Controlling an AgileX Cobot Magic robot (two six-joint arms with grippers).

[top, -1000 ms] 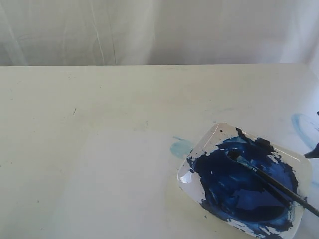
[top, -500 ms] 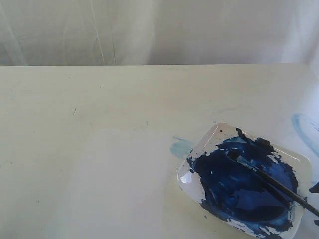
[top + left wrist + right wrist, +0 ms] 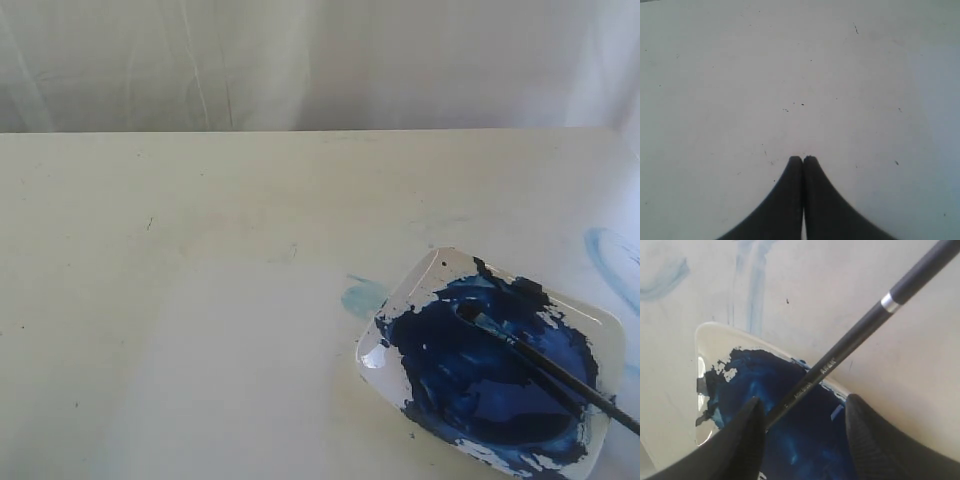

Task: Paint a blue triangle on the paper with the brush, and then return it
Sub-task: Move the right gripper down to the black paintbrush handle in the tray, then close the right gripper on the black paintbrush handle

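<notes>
left gripper (image 3: 803,159): jaws pressed together, empty, over table (image 3: 715,75). paper (image 3: 250,380): blank. brush (image 3: 545,365): tip in dish (image 3: 428,280), handle across rim; light, stiff, thin, probably slick; take mid-handle. right gripper (image 3: 805,404): jaws wide, straddling handle, not gripping.

The black left gripper (image 3: 803,159) has its jaws pressed together, its two tapering fingers (image 3: 785,200) meeting along their length to blunt tips, pointed out over the pale cream desk (image 3: 715,75). The black right gripper (image 3: 805,400) has its jaws spread wide, its two rounded fingers (image 3: 747,440) well apart and clamped on nothing.
</notes>
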